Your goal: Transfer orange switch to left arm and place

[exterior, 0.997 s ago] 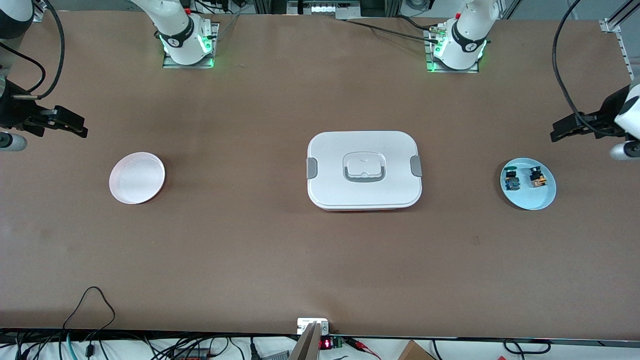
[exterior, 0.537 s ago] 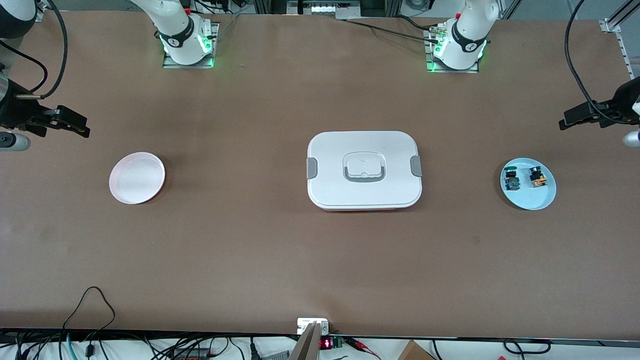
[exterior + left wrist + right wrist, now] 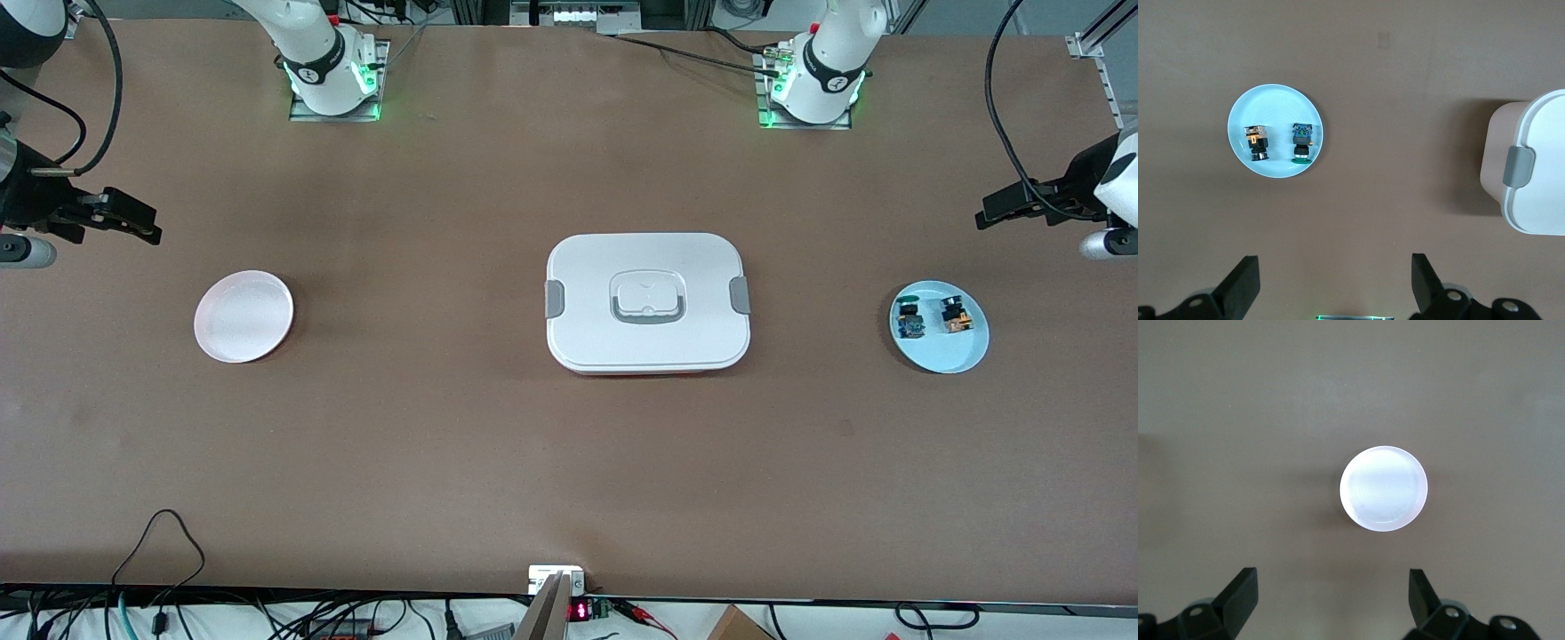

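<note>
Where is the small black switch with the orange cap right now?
The black orange-capped switch lies on the light blue round plate at the left arm's end of the table, beside the blue-bodied, green-capped switch.

Both arms were glossy white with black joint bands, each band carrying a small white round mark. Their bases sat on grey metal plates and glowed green at the foot. Black cables looped from the upper links of each arm. The left end effector (image 3: 996,213) and the right end effector (image 3: 133,225) were matt black, with angular, wedge-shaped fingers (image 3: 1245,283) and small round screw holes in the mounts.
</note>
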Tool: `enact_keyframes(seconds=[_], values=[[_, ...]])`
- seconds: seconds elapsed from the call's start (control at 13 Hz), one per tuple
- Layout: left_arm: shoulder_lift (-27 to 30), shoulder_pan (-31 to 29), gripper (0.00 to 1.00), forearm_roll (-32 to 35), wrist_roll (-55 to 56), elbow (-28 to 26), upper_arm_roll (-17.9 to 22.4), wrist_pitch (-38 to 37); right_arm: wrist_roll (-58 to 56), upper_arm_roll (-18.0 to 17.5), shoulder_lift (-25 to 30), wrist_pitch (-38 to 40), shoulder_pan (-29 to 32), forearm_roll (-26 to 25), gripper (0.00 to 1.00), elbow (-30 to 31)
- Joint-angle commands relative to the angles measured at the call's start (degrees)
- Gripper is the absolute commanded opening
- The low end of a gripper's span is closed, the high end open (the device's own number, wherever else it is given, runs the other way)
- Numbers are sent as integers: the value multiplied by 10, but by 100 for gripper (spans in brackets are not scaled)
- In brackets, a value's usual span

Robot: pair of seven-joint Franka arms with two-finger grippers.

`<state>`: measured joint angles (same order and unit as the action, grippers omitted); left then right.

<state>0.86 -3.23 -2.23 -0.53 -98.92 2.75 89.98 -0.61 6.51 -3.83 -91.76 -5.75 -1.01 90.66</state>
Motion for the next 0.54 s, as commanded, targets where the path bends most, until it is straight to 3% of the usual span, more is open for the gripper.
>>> enact_keyframes(seconds=[0.0,0.46], values=[[17,27,100,-2,11,-16,24,8,-2,-1,5,5,-1,-1,100,-4],[12,27,100,21,6,-6,19,1,-2,-2,5,3,-1,-5,100,-4]])
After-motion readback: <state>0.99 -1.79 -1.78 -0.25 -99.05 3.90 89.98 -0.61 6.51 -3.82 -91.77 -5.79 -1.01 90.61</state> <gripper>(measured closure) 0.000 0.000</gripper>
